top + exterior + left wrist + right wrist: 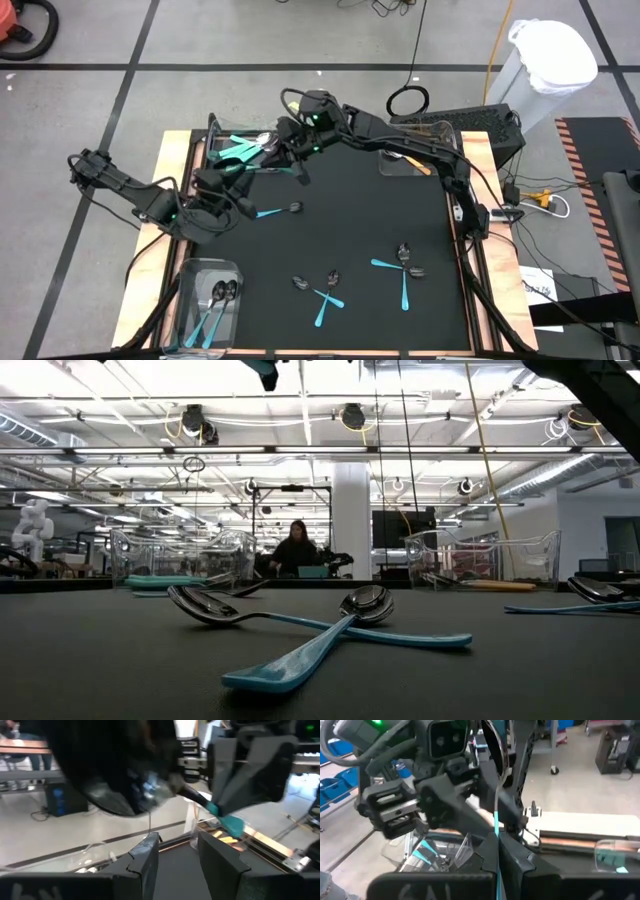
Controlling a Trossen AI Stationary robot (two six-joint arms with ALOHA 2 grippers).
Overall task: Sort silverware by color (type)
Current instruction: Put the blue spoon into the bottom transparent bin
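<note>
My right gripper (290, 148) hangs over the table's far left, beside a clear bin (215, 135) holding teal-handled silverware (238, 152), and is shut on a teal-handled piece (496, 827). My left gripper (232, 180) is raised just near of that bin and stands open (177, 855) with nothing between its fingers. It faces the right gripper and the held piece (225, 817). One teal spoon (275, 211) lies flat on the black mat. More teal pieces lie crossed at the near middle (325, 290) (330, 630) and near right (400, 270). My right gripper pinches the piece's teal handle (220, 812) between its two fingers, which lie across it. The handle shows edge-on between the fingertips (496, 840). The piece is lifted clear and slants, its teal end (235, 825) jutting past the fingers on one side and its dark neck (192, 795) on the other.
A clear bin (205, 270) at the near left holds teal spoons. Another bin (440, 130) at the far right holds an orange-handled piece (415, 163). Wooden rails (170, 150) edge the mat. A person sits beyond the table (297, 548).
</note>
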